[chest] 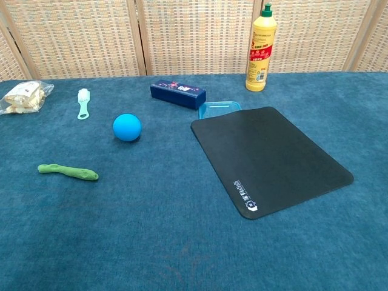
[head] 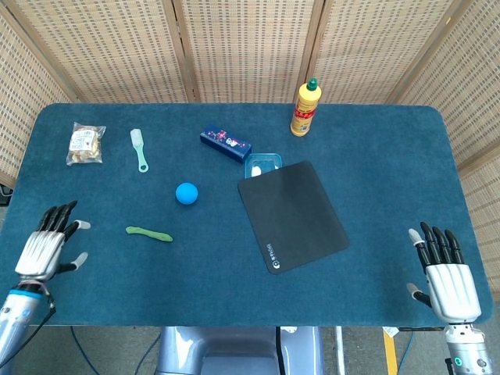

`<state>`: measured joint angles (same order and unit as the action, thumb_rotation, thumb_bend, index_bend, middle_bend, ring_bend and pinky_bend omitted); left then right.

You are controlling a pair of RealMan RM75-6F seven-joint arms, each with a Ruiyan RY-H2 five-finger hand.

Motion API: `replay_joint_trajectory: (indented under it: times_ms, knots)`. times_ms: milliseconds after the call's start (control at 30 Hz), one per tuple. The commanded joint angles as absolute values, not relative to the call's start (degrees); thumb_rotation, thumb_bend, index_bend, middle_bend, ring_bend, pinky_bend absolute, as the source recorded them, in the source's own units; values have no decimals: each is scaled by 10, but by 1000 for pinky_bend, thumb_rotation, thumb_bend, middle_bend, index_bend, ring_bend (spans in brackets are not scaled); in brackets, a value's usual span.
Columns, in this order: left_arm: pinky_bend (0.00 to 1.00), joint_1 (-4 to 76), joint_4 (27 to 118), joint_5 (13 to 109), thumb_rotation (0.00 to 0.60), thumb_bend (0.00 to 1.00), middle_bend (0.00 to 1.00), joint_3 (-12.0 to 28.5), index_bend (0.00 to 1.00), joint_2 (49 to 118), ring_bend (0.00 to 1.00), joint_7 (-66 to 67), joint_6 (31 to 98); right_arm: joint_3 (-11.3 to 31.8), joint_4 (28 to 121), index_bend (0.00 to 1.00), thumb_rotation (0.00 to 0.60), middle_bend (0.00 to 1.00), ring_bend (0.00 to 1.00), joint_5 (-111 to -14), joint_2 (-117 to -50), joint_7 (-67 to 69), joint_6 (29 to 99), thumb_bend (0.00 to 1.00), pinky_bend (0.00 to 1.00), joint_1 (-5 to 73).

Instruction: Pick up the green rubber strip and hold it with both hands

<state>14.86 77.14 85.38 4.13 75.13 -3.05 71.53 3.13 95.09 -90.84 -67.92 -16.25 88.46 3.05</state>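
The green rubber strip (head: 149,233) lies flat on the blue table cloth, left of centre, and it also shows in the chest view as a green rubber strip (chest: 68,171) at the left. My left hand (head: 47,250) hovers over the table's front left, fingers spread, empty, a short way left of the strip. Far off at the front right edge my right hand (head: 447,275) is open with straight fingers and holds nothing. Neither hand appears in the chest view.
A blue ball (head: 186,193) sits just behind the strip. A black mat (head: 292,215) covers the middle, partly over a clear blue tray (head: 262,163). Further back are a dark blue box (head: 225,143), a yellow bottle (head: 305,108), a small brush (head: 139,149) and a snack bag (head: 85,143).
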Motion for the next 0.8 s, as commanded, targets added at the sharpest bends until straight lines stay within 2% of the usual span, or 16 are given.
replay_joint_trajectory:
  times_ms: [33,367,800]
  knots:
    - [0,201,718,837,600,357,0,55,379,800,0,-47,644,32,945,0,600,0,0,-902,-684,-166,877,0,0,32]
    - [0,237,696,802,600,358,0,59,406,835,0,-9,590,29,942,0,600,0,0,-900,-693,-179,871,0,0,35]
    - [0,259,674,763,600,367,0,65,439,870,0,35,563,31,940,0,600,0,0,-893,-691,-171,868,0,0,37]
